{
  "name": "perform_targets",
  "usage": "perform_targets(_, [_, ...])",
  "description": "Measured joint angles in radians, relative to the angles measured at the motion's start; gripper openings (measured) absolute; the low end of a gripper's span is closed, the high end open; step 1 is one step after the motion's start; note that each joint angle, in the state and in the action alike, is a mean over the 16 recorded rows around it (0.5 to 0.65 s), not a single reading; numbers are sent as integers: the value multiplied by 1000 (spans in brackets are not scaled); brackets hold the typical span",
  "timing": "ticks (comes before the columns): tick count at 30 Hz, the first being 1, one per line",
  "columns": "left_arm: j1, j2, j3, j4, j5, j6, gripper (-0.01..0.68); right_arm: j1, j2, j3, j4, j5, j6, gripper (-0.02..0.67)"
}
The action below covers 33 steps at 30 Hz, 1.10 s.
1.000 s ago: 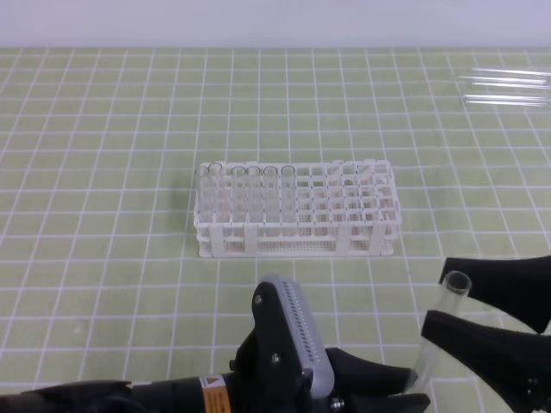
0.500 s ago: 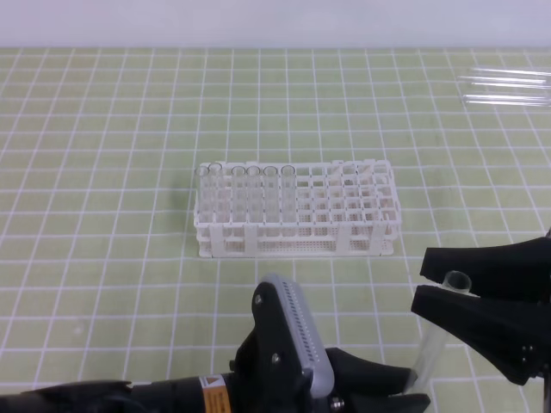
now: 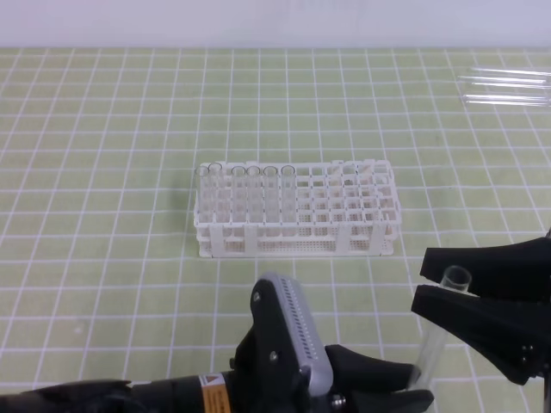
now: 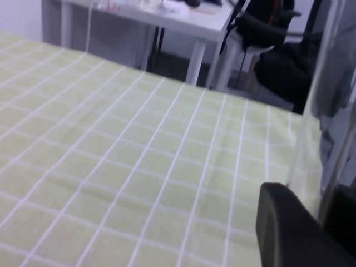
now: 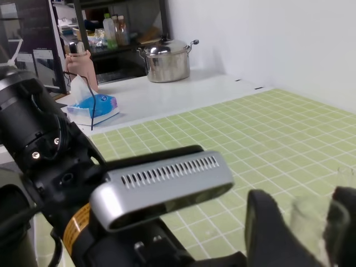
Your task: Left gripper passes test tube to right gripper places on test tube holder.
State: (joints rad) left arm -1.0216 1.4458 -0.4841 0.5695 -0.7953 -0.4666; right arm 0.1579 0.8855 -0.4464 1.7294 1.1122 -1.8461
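Exterior high view: left gripper at the bottom edge pinches the lower end of the test tube, which stands nearly upright, clear glass, open rim up. Right gripper has both black fingers about the tube just below the rim; actual contact cannot be made out. White lattice test tube holder stands apart on the green checked cloth, several tubes in its left holes. Spare tubes lie far right.

Left wrist view: tube blurred, one finger cut off.

Right wrist view: tube faint between dark fingers
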Motion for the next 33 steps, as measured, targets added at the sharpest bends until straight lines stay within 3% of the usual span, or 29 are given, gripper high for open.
perform_targets(8, [0,-1,0,-18,-27,16,80,0,0,0,0,2,0,224])
perform_targets(26, [1,-4,0,-34,-35,26,71,0,0,0,0,5,-3,103])
perform_targets(33, [1,-5,0,-51,-36,14,149,0,0,0,0,5,-10,102])
